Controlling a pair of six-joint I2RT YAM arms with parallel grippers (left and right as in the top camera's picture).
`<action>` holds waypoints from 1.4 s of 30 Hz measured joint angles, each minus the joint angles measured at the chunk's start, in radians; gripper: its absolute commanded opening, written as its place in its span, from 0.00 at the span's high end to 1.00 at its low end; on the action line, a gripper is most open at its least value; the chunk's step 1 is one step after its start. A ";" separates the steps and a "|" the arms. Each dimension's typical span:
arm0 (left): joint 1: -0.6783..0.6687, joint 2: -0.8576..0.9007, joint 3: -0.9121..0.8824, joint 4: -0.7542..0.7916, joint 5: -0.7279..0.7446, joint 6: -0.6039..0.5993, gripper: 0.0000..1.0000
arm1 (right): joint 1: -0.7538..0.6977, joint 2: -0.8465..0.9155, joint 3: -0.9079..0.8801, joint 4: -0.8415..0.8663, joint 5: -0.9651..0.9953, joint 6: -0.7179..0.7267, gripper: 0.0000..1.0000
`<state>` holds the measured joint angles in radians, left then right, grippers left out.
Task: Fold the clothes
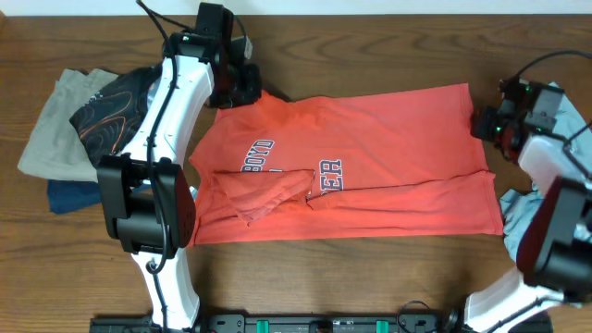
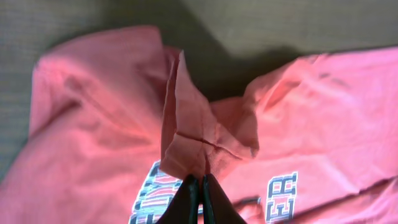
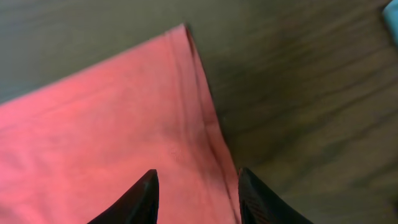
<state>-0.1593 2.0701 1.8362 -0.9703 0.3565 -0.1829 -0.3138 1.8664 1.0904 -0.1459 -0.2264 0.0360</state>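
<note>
One coral-red T-shirt (image 1: 388,148), left gripper (image 2: 200,178) tight on it, right gripper (image 3: 198,174) agape.

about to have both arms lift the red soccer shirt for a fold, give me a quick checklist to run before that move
1. Left gripper shut on a pinch of the T-shirt: ok, fabric gathers up to its closed tips.
2. Right gripper gripping the far corner: not ok, its jaws stand open astride the hem.
3. Shirt lying flat: not ok, a sleeve is folded in over the lettering.
4. Pile of clothes clear of the shirt: cannot tell, the left arm hides the gap.
5. Pale blue garment clear of the shirt's near right corner: cannot tell, they lie very close.
</note>
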 measured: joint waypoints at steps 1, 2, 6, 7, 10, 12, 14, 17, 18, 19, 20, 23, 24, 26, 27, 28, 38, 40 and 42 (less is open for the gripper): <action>0.000 0.000 0.000 -0.024 -0.004 0.001 0.94 | 0.000 0.040 0.037 -0.019 0.004 0.000 0.58; 0.000 0.000 0.000 -0.042 -0.008 0.001 0.94 | 0.000 0.067 0.066 -0.029 0.006 0.000 0.56; 0.000 0.000 0.000 -0.108 -0.029 0.008 0.94 | 0.002 0.186 0.211 -0.056 0.016 0.000 0.53; 0.000 0.000 0.000 -0.119 -0.031 0.008 0.94 | 0.004 0.209 0.243 -0.053 0.018 0.000 0.53; 0.000 0.000 0.000 -0.134 -0.040 0.012 0.94 | 0.016 0.264 0.320 -0.046 0.018 0.000 0.53; 0.000 0.000 0.000 -0.135 -0.042 0.016 0.94 | 0.025 0.290 0.356 -0.037 0.018 0.000 0.52; 0.000 0.000 0.000 -0.137 -0.044 0.018 0.94 | 0.037 0.312 0.375 -0.012 0.018 0.000 0.51; 0.000 0.000 0.000 -0.138 -0.045 0.023 0.94 | 0.053 0.350 0.388 0.037 0.018 0.000 0.51; 0.000 0.000 0.000 -0.137 -0.046 0.023 0.94 | 0.058 0.363 0.388 0.046 0.018 0.001 0.51; 0.000 0.000 0.000 -0.137 -0.046 0.023 0.94 | 0.061 0.372 0.388 0.051 0.018 0.001 0.51; 0.000 0.000 0.000 -0.138 -0.045 0.023 0.94 | 0.065 0.386 0.388 0.060 0.018 0.002 0.51; 0.000 0.000 0.000 -0.138 -0.046 0.023 0.94 | 0.076 0.406 0.399 0.092 0.019 0.005 0.64; 0.000 0.000 0.000 -0.138 -0.046 0.023 0.94 | 0.078 0.409 0.401 0.095 0.018 0.002 0.80; 0.000 0.000 0.000 -0.138 -0.046 0.023 0.94 | 0.084 0.418 0.406 0.103 0.018 0.012 0.99; 0.000 0.000 0.000 -0.138 -0.046 0.023 0.94 | 0.085 0.420 0.407 0.103 0.019 0.016 0.99; 0.000 0.000 0.000 -0.138 -0.046 0.023 0.94 | 0.085 0.421 0.407 0.100 0.018 0.021 0.99; 0.000 0.000 0.000 -0.158 -0.046 0.023 0.94 | 0.077 0.394 0.449 -0.092 0.029 0.032 0.99; -0.002 0.000 0.000 -0.175 -0.046 0.023 0.94 | 0.069 0.372 0.449 -0.165 0.047 0.033 0.99; -0.005 0.000 0.000 -0.196 -0.046 0.023 0.94 | 0.058 0.349 0.448 -0.233 0.056 0.035 0.99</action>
<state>-0.1646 2.0701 1.8359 -1.1667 0.3107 -0.1596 -0.2562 2.2150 1.5383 -0.3790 -0.1703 0.0715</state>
